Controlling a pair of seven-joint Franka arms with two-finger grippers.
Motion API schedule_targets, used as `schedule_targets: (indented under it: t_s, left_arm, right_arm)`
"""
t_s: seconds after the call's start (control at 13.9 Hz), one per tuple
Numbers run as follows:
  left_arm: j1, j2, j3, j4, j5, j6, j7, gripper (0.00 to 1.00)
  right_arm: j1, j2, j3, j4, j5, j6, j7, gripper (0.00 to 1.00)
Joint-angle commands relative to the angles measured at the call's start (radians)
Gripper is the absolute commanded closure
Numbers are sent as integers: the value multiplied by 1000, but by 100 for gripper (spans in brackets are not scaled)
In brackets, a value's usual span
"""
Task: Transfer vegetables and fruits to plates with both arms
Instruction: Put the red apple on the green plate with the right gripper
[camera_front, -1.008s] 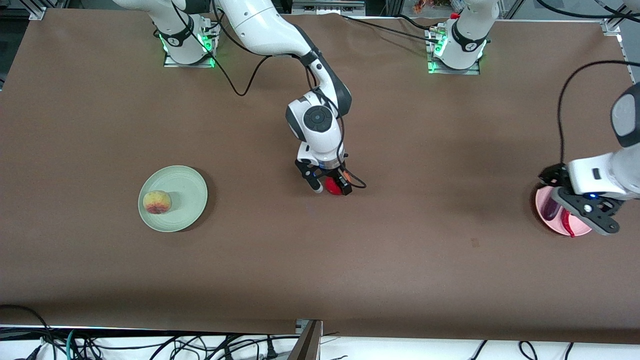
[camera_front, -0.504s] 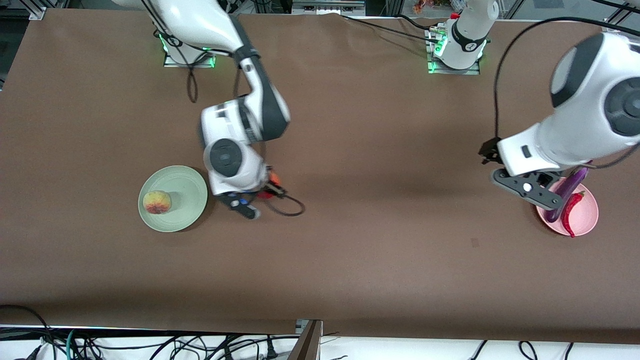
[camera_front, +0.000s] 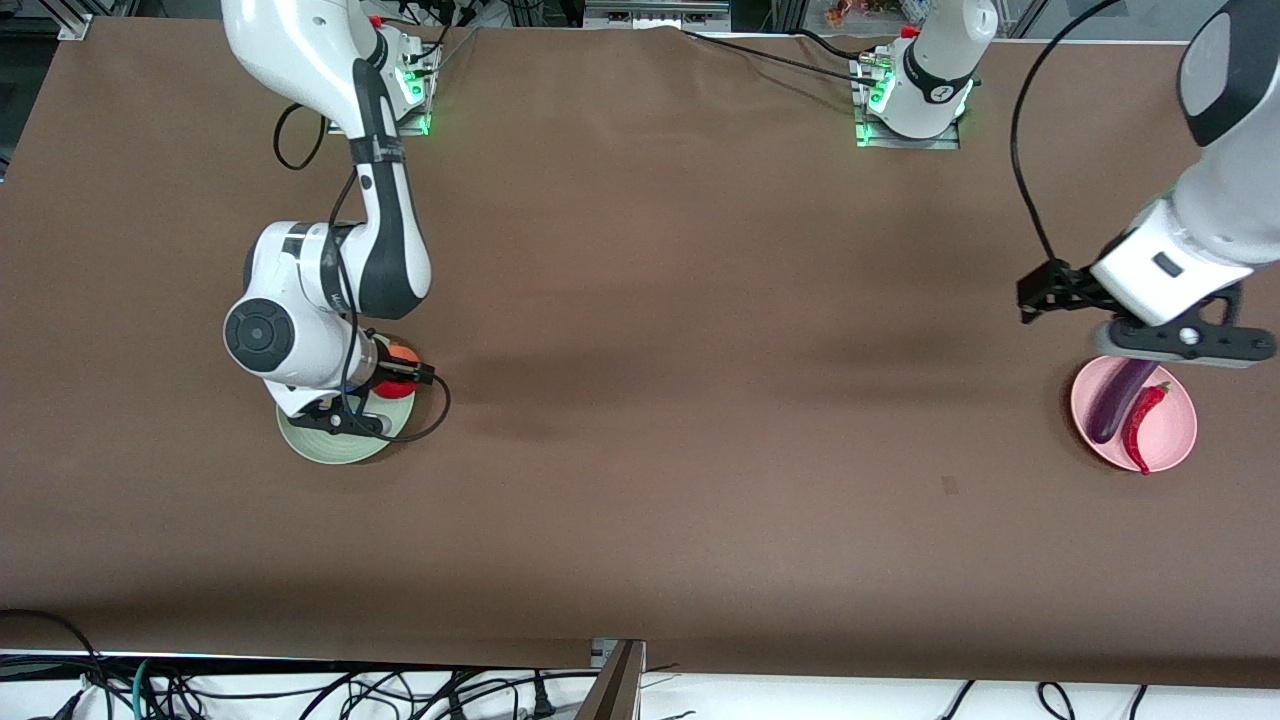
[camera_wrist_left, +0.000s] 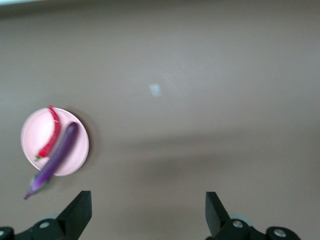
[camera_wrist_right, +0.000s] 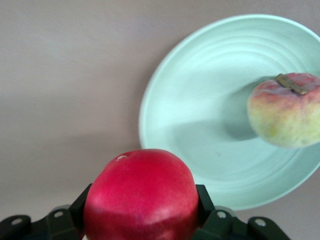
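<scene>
Eggplant (camera_front: 1114, 399) and chili (camera_front: 1140, 420) lie on the pink plate (camera_front: 1180, 440), peach (camera_wrist_right: 286, 110) on the green plate (camera_wrist_right: 200, 130). The right pincer (camera_wrist_right: 145, 220), gripping the red fruit (camera_wrist_right: 141, 195), hangs over that plate's rim; only its release remains. The left pincer (camera_wrist_left: 147, 215) hangs wide and empty over the worktop (camera_front: 700, 400).

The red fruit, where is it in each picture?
Front view: the red fruit peeks out by the right gripper, over the green plate.
Left wrist view: not in it.
Right wrist view: red fruit clamped between the fingers.
Shared landmark: the green plate.
</scene>
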Motion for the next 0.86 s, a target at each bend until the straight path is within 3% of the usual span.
schedule_targets:
  t_s: [0.0, 0.14, 0.58, 0.79]
  left_arm:
    - [-59, -199, 67, -269, -29, 122, -26, 0]
    - [-56, -244, 108, -337, -157, 150, -16, 0]
    - [-65, -189, 108, -261, -97, 81, -12, 0]
    - [-64, -191, 73, -261, -93, 72, -14, 0]
  right_arm:
    - [-23, -59, -6, -112, 16, 83, -114, 40]
    - [-40, -45, -6, -109, 58, 83, -152, 0]
    - [-38, -56, -16, -28, 58, 66, -151, 0]
    - [-18, -57, -40, 109, -52, -86, -139, 0]
